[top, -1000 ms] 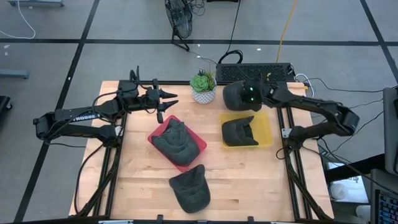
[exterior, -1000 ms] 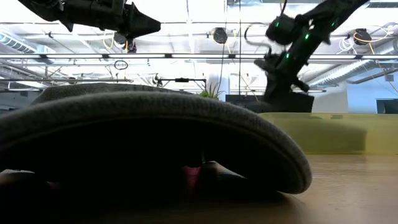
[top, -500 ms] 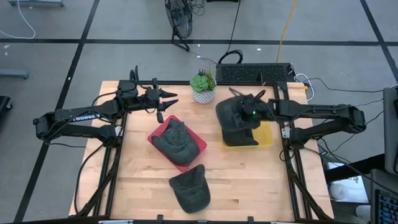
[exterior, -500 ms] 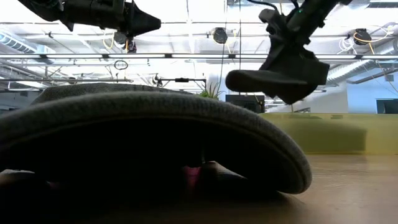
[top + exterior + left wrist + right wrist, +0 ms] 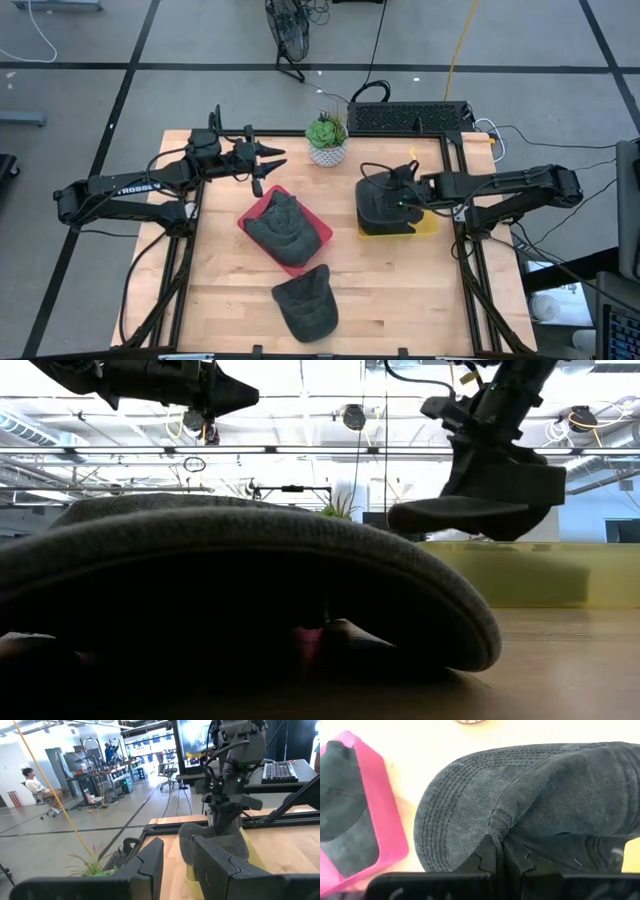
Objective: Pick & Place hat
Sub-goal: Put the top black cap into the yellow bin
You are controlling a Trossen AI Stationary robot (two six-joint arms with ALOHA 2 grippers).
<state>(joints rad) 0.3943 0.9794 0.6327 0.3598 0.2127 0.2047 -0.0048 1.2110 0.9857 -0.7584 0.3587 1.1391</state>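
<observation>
My right gripper (image 5: 402, 199) is shut on a dark grey cap (image 5: 376, 204) and hovers over the yellow tray (image 5: 428, 219) right of centre. In the low view the cap (image 5: 478, 506) hangs above the tray (image 5: 530, 573). What lies in the tray under it is hidden. A second cap (image 5: 284, 229) rests in the pink tray (image 5: 252, 213) at mid-table. A third cap (image 5: 306, 303) lies on the bare wood near the near edge. My left gripper (image 5: 272, 160) waits open, raised above the far-left part of the table. My right gripper pinches the cap between its two fingers (image 5: 486, 856) at a raised fold (image 5: 496, 818) where the brim meets the crown. The fingers come from above, slanting in from the table's right. The cap is lifted clear, brim (image 5: 440, 512) roughly level, pointing toward the table's left.
A small potted succulent (image 5: 327, 139) stands at the far edge, with a keyboard (image 5: 410, 117) to its right behind the yellow tray. The near cap (image 5: 250, 580) fills the low view's foreground. Bare wood (image 5: 400, 290) lies right of the near cap.
My right gripper has carried the cap from the far edge beside the keyboard toward the near edge, until it hangs over the yellow tray. The cap now covers the hat that lay in the tray.
</observation>
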